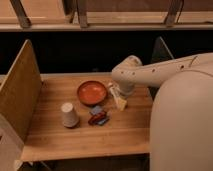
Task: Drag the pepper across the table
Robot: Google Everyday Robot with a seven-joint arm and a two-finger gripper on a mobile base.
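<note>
While the pepper (95, 119) lies on the table (50, 135) touching the blue pad (97, 109), below the bowl (92, 92), my end effector (119, 101) hangs near its upper right, probably lined up for a drag; open or closed, I can't tell.

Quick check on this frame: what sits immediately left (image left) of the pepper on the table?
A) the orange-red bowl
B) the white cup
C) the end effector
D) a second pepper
B: the white cup stands just image-left of the pepper; the bowl lies farther back, and the end effector hangs back-right of the pepper, beside the bowl.
</note>
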